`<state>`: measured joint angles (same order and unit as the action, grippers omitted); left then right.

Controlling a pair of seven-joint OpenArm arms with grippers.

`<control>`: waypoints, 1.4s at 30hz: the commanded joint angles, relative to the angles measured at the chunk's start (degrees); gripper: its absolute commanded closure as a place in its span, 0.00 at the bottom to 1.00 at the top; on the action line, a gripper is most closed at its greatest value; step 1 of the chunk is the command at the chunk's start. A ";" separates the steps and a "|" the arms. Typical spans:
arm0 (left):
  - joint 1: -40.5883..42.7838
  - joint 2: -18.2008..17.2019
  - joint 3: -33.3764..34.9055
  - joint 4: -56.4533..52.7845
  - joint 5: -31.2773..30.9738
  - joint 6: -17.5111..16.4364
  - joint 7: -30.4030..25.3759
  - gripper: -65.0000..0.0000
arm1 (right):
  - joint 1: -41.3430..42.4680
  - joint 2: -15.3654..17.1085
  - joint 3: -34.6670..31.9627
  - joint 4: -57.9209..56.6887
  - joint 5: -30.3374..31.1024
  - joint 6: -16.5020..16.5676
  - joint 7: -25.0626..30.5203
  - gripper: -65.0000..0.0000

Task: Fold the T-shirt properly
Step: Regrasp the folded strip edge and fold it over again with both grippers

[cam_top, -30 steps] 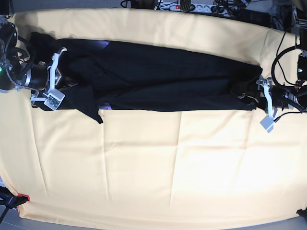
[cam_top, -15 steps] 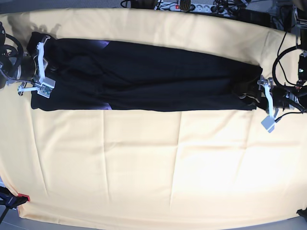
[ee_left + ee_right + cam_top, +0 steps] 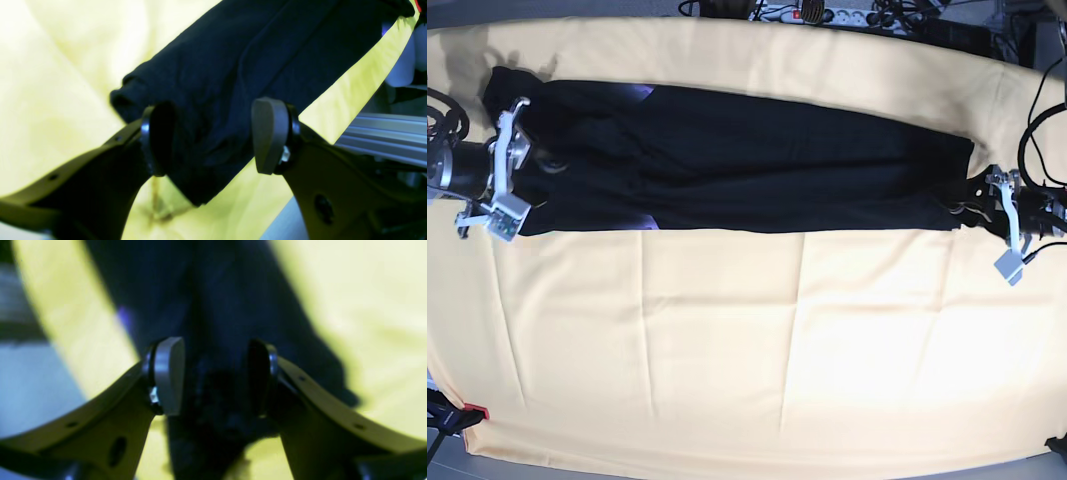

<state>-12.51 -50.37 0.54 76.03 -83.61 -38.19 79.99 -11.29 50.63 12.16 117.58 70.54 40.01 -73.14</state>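
The black T-shirt [image 3: 757, 150] lies flat as a long narrow band across the far half of the yellow table cloth [image 3: 727, 340], with small purple glints at its edges. At the band's left end my right gripper [image 3: 535, 162] is open. In the right wrist view its pads [image 3: 170, 373] stand apart with dark cloth [image 3: 227, 300] lying between them, blurred. My left gripper [image 3: 972, 205] sits at the band's right end, also open. The left wrist view shows its wide-set pads [image 3: 270, 135] straddling the shirt's folded end [image 3: 233, 66] without pinching it.
A power strip [image 3: 817, 14] and cables run along the far table edge. More cables hang at the right edge [image 3: 1027, 130]. A black clamp with a red tip [image 3: 457, 415] grips the cloth at the near left corner.
My right gripper pulled the shirt's left end outward, so the drooping flap went flat, then opened. My left gripper drew slightly right, away from the shirt's end.
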 commanded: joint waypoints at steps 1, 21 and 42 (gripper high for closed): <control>-1.14 -2.01 -0.61 0.68 -1.39 -0.37 -0.24 0.40 | 0.48 1.27 2.64 0.44 1.79 -0.01 -0.02 0.49; 7.80 2.36 -25.81 -2.89 9.70 6.99 -4.00 0.40 | -8.07 -25.20 7.80 -17.92 -21.53 -0.01 16.61 1.00; 14.53 21.81 -22.32 -3.02 9.40 5.64 -5.44 1.00 | -7.89 -25.05 7.82 -18.21 -21.09 -0.01 16.59 1.00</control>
<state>1.93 -27.79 -21.80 73.03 -74.56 -33.54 73.30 -19.35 24.60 19.57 98.65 49.50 39.97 -56.75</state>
